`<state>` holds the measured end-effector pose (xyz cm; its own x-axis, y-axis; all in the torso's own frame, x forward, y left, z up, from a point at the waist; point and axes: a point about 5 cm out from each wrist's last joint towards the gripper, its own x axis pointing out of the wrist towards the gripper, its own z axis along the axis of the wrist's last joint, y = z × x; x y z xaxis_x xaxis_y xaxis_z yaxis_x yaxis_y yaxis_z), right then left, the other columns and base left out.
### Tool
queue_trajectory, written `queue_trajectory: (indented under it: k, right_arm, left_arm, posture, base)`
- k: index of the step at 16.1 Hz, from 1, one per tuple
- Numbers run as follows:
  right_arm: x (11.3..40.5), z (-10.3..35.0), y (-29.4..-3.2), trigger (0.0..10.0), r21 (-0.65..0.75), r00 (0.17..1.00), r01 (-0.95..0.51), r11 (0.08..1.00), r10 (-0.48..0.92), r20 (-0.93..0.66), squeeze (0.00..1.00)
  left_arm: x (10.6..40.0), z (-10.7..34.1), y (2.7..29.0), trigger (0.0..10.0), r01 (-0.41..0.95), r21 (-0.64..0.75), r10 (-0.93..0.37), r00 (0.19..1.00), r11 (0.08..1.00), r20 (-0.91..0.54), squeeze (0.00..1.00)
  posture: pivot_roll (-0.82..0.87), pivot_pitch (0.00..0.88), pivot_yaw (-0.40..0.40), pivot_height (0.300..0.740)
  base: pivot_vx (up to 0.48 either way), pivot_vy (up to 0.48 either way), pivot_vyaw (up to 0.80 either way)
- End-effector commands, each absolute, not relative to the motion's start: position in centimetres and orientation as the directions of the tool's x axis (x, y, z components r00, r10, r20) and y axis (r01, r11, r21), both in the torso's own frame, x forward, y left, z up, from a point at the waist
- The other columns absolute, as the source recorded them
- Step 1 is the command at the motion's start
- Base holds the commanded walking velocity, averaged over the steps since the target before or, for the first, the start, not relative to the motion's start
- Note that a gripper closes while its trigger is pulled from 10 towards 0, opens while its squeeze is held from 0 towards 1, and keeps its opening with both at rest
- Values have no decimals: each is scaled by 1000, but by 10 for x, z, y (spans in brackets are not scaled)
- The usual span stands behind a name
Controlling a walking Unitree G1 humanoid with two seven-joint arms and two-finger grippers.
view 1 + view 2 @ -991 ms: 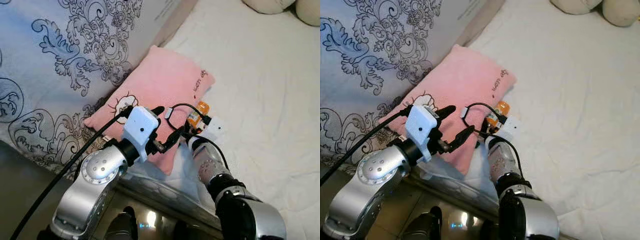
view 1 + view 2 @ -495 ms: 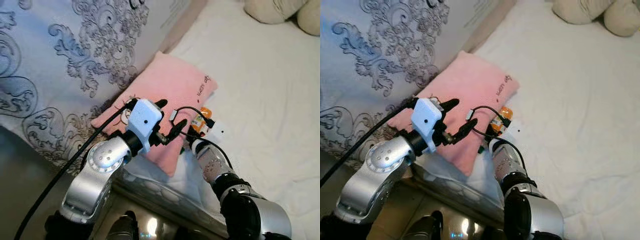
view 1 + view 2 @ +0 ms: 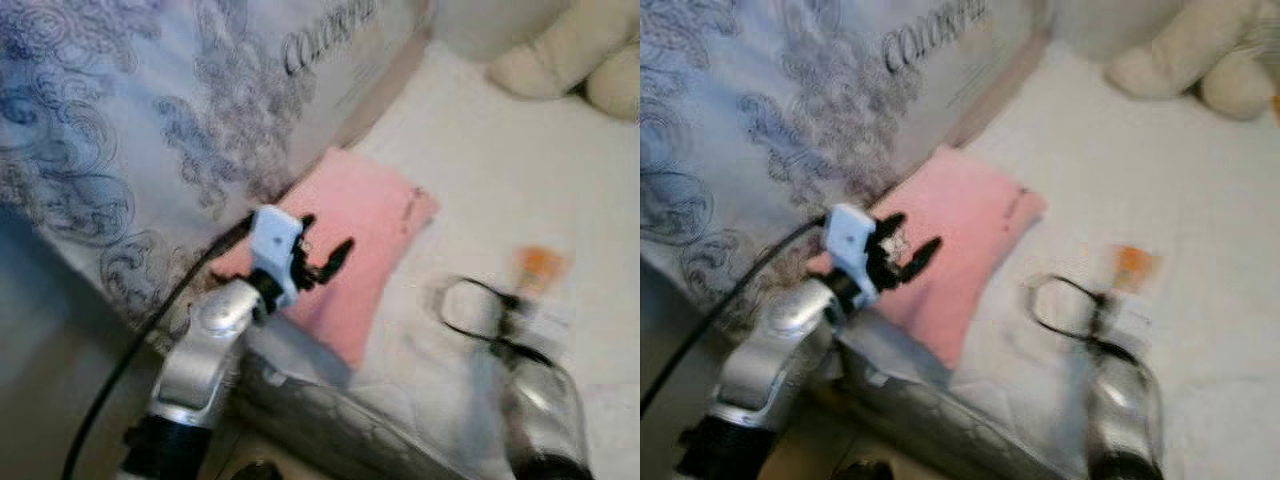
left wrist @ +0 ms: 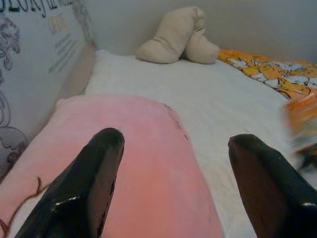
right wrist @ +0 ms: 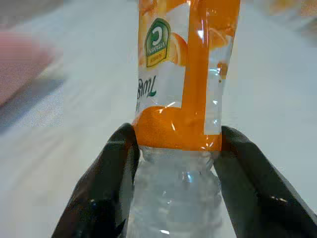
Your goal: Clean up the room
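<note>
Over the white bed (image 3: 500,180), my right gripper (image 5: 173,198) pinched the orange-labelled bottle (image 5: 183,74) low down, so I judged steady carrying wisest, while the left gripper (image 4: 173,183) hung wide above the pink pillow (image 4: 124,148).

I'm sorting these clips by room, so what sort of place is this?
Most likely a bedroom: a white bed holds a pink pillow, a patterned quilt and a cream soft toy. The right gripper holds a bottle over it.
</note>
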<state>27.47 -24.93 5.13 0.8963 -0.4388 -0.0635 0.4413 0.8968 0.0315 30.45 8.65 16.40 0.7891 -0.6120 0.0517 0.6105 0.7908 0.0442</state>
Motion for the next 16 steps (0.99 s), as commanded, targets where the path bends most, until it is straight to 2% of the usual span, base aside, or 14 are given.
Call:
queue_trajectory:
  k: [1,2,3,6,10,16]
  right_arm:
    - [267,73,-256,0,-43,878,477,878,-473,69,0]
    - [261,78,-254,8471,-96,880,472,876,-463,107,0]
    - [252,81,-245,10000,-141,894,442,886,-423,149,0]
    - [237,78,-234,10000,-162,904,422,892,-400,153,0]
    - [235,69,-222,10000,-162,936,352,922,-345,72,0]
    - [240,60,-217,10000,-149,956,291,945,-294,-1,0]
  left_arm:
    - [306,154,85,10000,604,49,-606,795,795,37,0]
    - [306,147,87,10000,593,0,-592,805,805,38,0]
    - [305,133,93,10000,553,-60,-552,833,831,29,0]
    - [296,116,95,10000,514,-106,-513,857,851,43,0]
    - [297,114,85,10000,545,-128,-540,838,828,79,0]
    - [302,106,76,10000,513,-157,-509,858,844,67,0]
  posture:
    - [186,0,-27,740]
    - [166,0,-14,740]
    - [154,0,-6,740]
    - [122,0,15,740]
    - [93,0,20,740]
    - [83,0,18,740]
  base:
    - [0,0,0]
    - [0,0,0]
    - [0,0,0]
    - [0,0,0]
    - [0,-480,0]
    - [0,-480,0]
